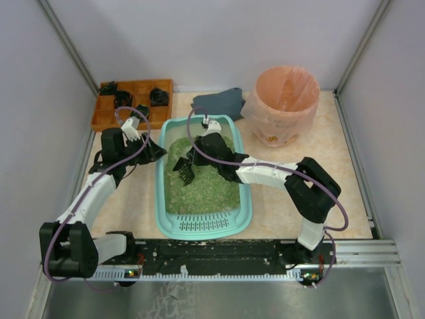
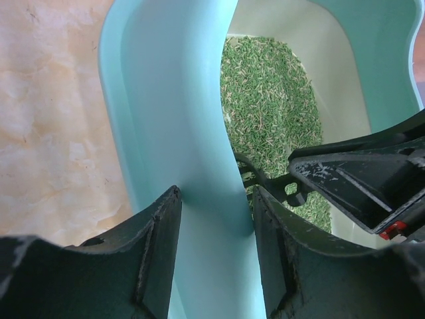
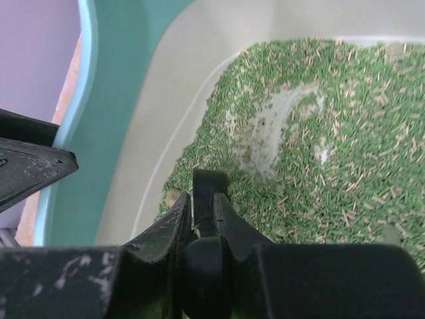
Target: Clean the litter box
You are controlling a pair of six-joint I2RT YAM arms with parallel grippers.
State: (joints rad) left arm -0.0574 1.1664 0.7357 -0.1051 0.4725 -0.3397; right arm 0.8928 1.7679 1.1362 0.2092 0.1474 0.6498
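Top view: the litter box [image 1: 161,193] sits on the table [image 1: 345,193] between both arms. Left wrist: left claw [image 2: 212,199] pinches its side wall, likely steadying it. Right wrist: right claw [image 3: 202,203] pressed tight on the black scoop [image 3: 210,183], poised over green litter [image 3: 332,133] for sifting

No text, label, brand, number or sign can be read in any view
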